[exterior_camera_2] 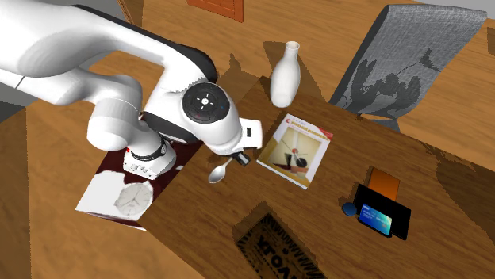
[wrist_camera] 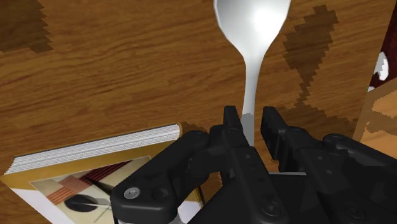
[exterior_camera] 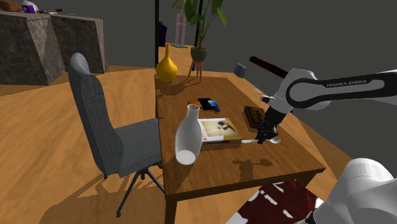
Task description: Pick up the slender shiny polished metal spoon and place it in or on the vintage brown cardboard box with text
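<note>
The shiny metal spoon (wrist_camera: 253,25) lies low over the wooden table (exterior_camera: 286,159), its bowl pointing away from my hand and its thin handle running back between my fingers. My black gripper (wrist_camera: 253,118) is open around that handle near its end. In the shoulder view the gripper (exterior_camera: 264,137) points down at the spoon (exterior_camera: 271,141), just right of a book. The second exterior view has the spoon bowl (exterior_camera_2: 220,171) sticking out below the gripper (exterior_camera_2: 238,158). The dark brown box with text (exterior_camera: 254,116) (exterior_camera_2: 278,250) sits flat on the table a short way from the spoon.
A book (exterior_camera: 219,130) (exterior_camera_2: 297,149) (wrist_camera: 95,156) lies right beside the gripper. A tall white vase (exterior_camera: 188,135) (exterior_camera_2: 285,75) stands past the book, near the table edge by the grey chair (exterior_camera: 102,127). A black device (exterior_camera: 208,103) (exterior_camera_2: 382,212) lies further along.
</note>
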